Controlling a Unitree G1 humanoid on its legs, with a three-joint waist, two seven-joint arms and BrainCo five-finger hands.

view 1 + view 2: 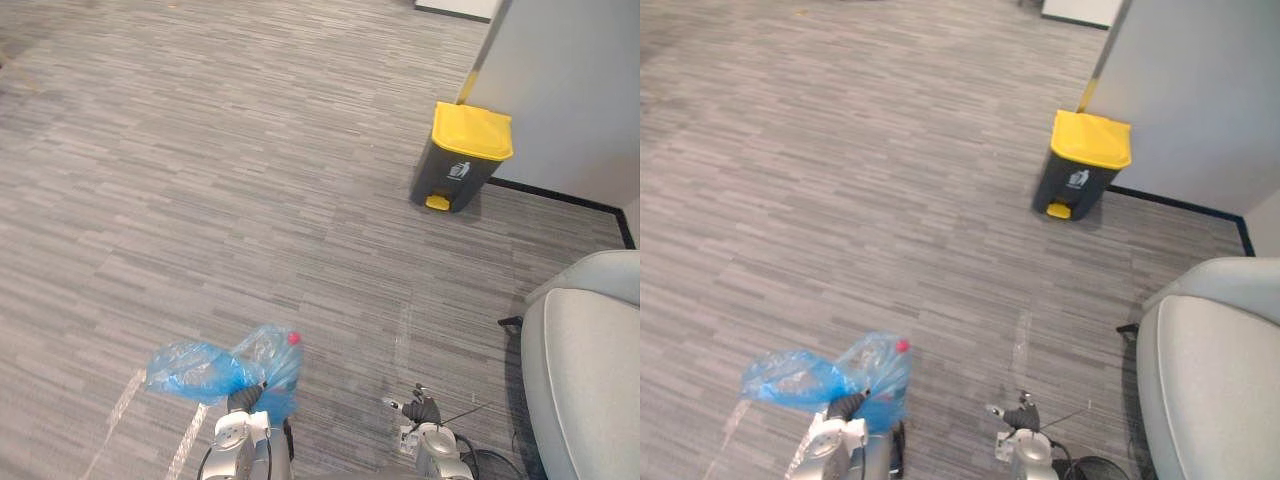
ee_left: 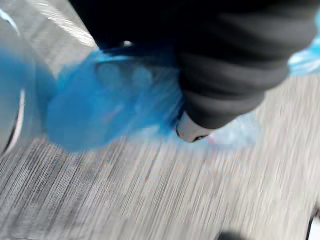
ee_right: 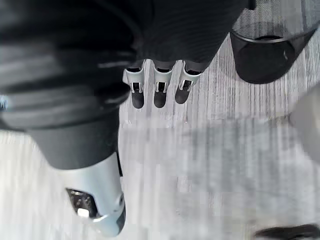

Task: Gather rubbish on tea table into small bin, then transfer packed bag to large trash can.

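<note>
A blue translucent rubbish bag (image 1: 215, 368) hangs above the carpet, bunched at its neck, with a small red item (image 1: 294, 338) showing through its top. My left hand (image 1: 243, 400) is shut on the neck of the bag; in the left wrist view the blue plastic (image 2: 110, 105) bulges past the dark cover of the hand (image 2: 225, 75). The large trash can (image 1: 462, 158), dark grey with a yellow lid and yellow pedal, stands closed by the wall, well ahead and to the right. My right hand (image 3: 160, 92) hangs low at the right with relaxed fingers, holding nothing.
A light grey sofa (image 1: 590, 380) fills the lower right. A grey wall (image 1: 580, 90) with a dark skirting runs behind the can. White tape lines (image 1: 190, 440) mark the carpet at lower left. A dark round-rimmed container (image 3: 265, 55) sits near my right hand.
</note>
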